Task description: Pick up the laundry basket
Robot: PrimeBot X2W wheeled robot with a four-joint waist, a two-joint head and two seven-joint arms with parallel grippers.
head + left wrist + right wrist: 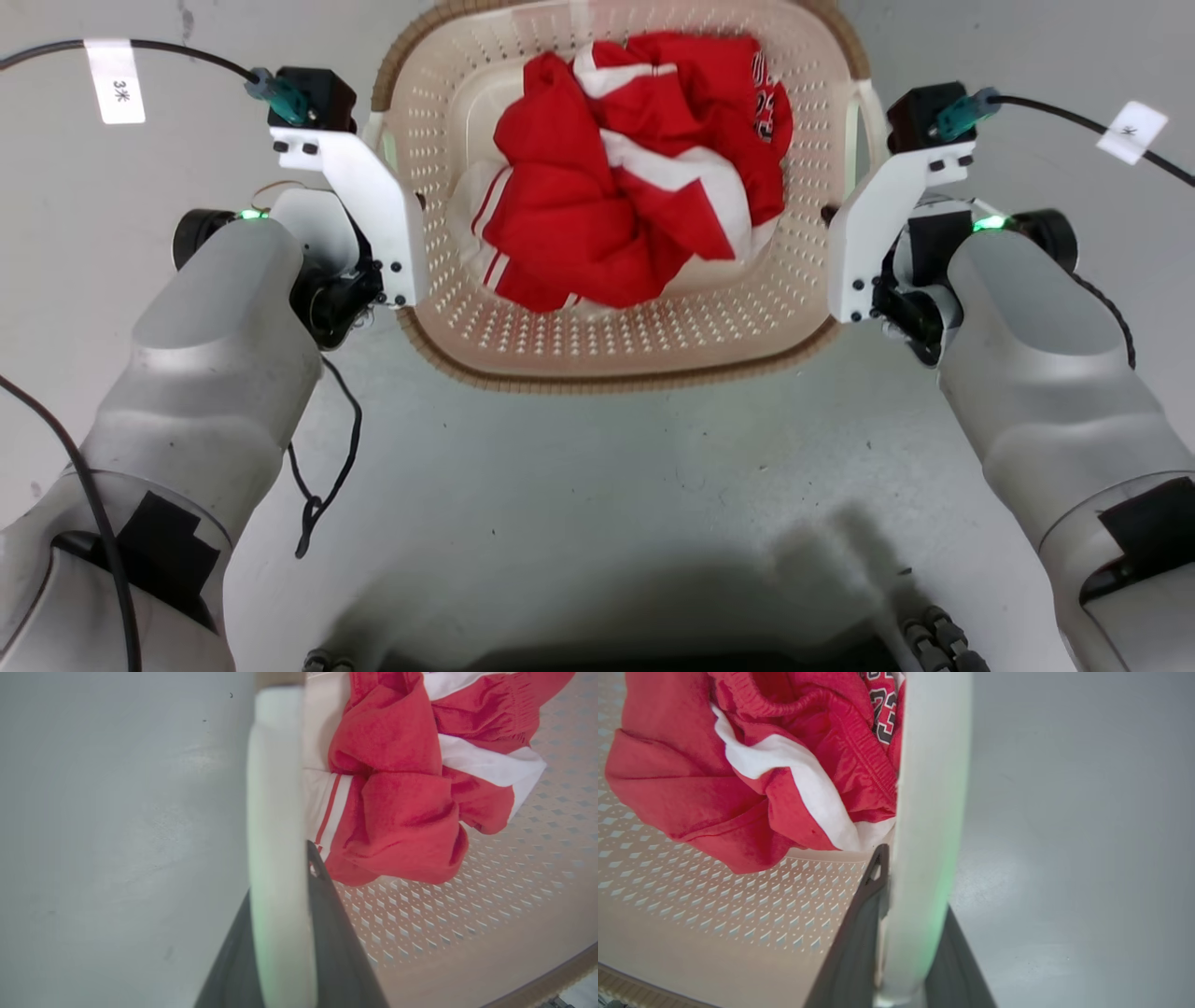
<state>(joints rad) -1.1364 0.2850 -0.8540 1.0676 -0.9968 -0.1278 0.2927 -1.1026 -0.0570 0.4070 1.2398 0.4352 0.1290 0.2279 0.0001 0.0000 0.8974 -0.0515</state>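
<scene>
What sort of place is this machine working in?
Likely a robot test lab staged for laundry: bare grey floor, paper cable tags, and a laundry basket of red-and-white clothes.

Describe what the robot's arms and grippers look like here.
Left forearm and right forearm are smooth pale-grey shells with black tape patches and a green light at each wrist. White angled brackets carry black cameras with teal plugs; black cables bear white paper tags. Left gripper and right gripper have dark tapering fingers.
</scene>
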